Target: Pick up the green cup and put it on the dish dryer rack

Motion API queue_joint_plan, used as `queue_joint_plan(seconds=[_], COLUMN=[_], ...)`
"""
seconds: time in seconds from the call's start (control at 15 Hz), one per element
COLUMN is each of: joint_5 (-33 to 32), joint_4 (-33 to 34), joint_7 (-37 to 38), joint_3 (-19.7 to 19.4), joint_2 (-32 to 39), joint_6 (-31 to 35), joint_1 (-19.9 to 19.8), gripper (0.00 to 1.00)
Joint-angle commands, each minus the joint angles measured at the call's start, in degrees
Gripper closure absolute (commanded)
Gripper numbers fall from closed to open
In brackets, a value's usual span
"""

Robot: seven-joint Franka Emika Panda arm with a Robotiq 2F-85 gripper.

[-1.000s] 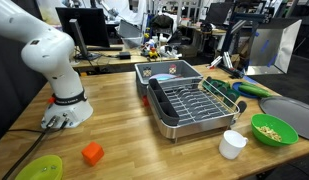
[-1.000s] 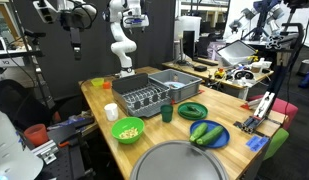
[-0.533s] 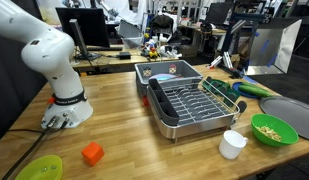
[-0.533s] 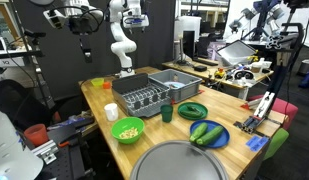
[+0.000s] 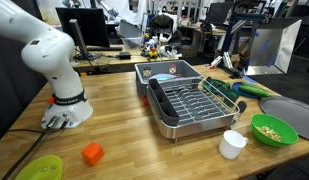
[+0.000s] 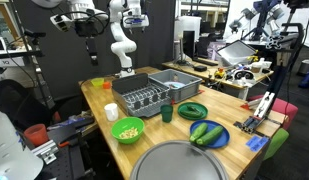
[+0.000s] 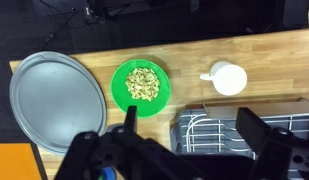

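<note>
Gripper [image 7: 186, 115]: jaws spread wide, empty, high above table.
Change: shifted slightly toward dish dryer rack [image 6: 142, 98].
Green cup [image 6: 166, 113]: untouched beside rack; approach barely begun.

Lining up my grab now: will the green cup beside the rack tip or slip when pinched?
The green cup looks like small plain plastic, so probably light and stiff. Standing upright on the table, it could tip or skid if touched on one side first. Its smooth wall may slip in the claw.
</note>
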Motion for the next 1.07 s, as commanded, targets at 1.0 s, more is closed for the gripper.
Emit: queue_joint_plan(seconds=[1.0], joint_5=[-2.09], joint_4=[0.59], joint_7=[7.22], joint_3=[0.59], joint_2=[1.17], joint_6=[0.25], joint_1=[-3.78], gripper=[0.0])
